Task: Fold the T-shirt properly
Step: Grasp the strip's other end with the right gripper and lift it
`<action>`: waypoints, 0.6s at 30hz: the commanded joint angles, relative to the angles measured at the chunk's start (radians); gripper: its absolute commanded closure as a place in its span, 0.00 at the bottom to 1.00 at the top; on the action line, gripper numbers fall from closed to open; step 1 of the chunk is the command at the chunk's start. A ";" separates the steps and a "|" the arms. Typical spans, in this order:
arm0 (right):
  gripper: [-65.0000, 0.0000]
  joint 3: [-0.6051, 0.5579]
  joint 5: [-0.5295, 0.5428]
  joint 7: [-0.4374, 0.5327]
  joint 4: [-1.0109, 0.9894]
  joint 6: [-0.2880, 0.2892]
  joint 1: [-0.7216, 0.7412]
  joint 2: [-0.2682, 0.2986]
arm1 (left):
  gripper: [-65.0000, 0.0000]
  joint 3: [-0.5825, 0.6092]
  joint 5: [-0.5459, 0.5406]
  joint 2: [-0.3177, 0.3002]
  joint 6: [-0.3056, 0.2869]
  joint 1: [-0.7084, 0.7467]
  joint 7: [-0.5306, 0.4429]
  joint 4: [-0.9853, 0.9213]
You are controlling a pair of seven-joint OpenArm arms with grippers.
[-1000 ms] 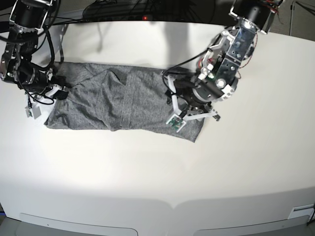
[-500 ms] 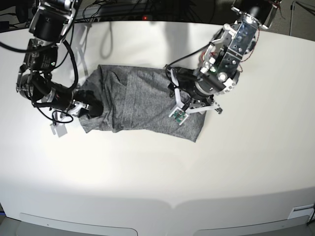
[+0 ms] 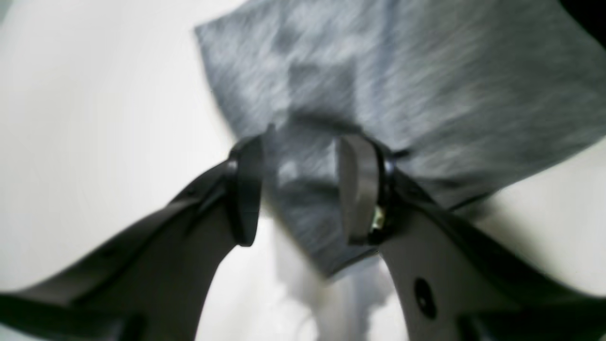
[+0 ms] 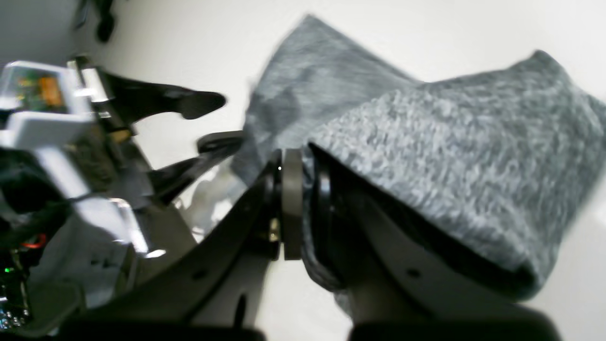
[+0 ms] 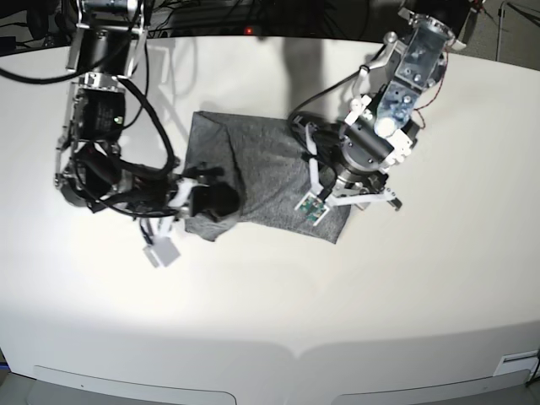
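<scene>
Right gripper (image 4: 303, 208) jaws clamp the T-shirt (image 5: 270, 164); both wrist views show left gripper (image 3: 298, 189) jaws apart

You have one garment here, the T-shirt (image 5: 270, 164), made of a mottled heather-grey knit without any print. It lies on the white table, bunched into a short and roughly rectangular shape. In the base view its left end is lifted and rolled over toward the middle, so a thick doubled fold stands there. In the right wrist view this raised fold (image 4: 454, 156) looks fuzzy and rounded, with flatter cloth behind it. The right end lies flat, and its lower corner (image 3: 331, 255) comes to a point on the table. Some soft creases run across the middle part. You cannot see the sleeves clearly.
</scene>
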 commanded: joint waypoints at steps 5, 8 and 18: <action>1.00 -0.049 -0.043 0.031 0.018 0.005 0.082 -0.090 | 0.60 -0.001 0.031 -0.049 0.096 -0.008 0.006 0.018; 1.00 -0.054 -0.137 0.054 0.016 0.005 0.107 -0.156 | 0.60 -0.001 0.042 -0.093 0.181 -0.009 0.076 0.018; 1.00 -0.125 -0.245 0.148 -0.095 0.005 0.110 -0.243 | 0.60 -0.001 0.097 -0.214 0.251 0.011 0.149 0.018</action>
